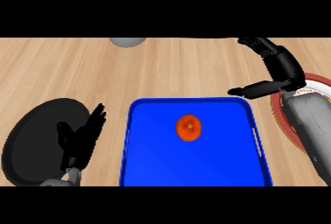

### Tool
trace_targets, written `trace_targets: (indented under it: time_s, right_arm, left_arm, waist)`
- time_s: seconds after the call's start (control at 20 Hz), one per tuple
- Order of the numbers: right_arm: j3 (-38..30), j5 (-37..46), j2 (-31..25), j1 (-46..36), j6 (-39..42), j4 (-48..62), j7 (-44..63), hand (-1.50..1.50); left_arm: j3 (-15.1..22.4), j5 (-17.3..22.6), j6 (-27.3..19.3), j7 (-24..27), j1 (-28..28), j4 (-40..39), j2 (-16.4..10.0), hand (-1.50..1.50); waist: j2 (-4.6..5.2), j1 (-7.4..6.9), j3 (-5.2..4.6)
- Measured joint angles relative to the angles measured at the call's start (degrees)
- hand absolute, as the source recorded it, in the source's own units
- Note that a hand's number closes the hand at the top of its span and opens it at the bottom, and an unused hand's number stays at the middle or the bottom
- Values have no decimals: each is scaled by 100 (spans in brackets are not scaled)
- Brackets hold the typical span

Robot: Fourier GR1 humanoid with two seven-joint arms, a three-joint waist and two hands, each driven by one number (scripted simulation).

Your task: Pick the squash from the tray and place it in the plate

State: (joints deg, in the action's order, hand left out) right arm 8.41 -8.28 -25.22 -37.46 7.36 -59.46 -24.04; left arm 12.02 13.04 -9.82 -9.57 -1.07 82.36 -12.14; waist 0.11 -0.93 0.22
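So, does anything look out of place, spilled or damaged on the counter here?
Nothing stands out. The squash lies whole on the blue tray, which sits square, and nothing is spilled. The red-rimmed plate at the right is mostly hidden under the right forearm.

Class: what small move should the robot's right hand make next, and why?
Probably bring the open right hand toward the squash: it lies untouched in the blue tray, while that hand hangs apart from it, past the tray's far right corner.
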Motion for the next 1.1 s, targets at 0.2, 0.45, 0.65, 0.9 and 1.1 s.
trace_targets:
  time_s: [0.2, 0.45, 0.65, 0.9, 1.1]
  right_arm:
    - [513, 524, -476, -241, 561, -89, 390, -150]
    - [1087, 1048, -705, -487, 1108, -487, 1038, -150]
    - [1447, 1489, -572, -374, 1117, -957, 1629, -150]
    - [1720, 1921, -267, -165, 1138, -1582, 2419, -150]
    - [1835, 2359, -15, 62, 1078, -1948, 2885, -150]
  left_arm:
    - [-56, 34, 61, -48, 8, -23, -44, 0]
    - [-150, 69, 111, -51, 63, 0, -79, 0]
    - [-124, -21, 100, 60, 70, -69, 23, 0]
    - [-198, -23, 162, -27, 104, 9, 13, 0]
    - [-227, -78, 179, -44, 156, 87, 56, 0]
  waist:
    - [-25, 34, -4]
    - [-41, 63, -8]
    - [-53, 92, 5]
    - [-50, 97, 3]
    - [-43, 93, -1]
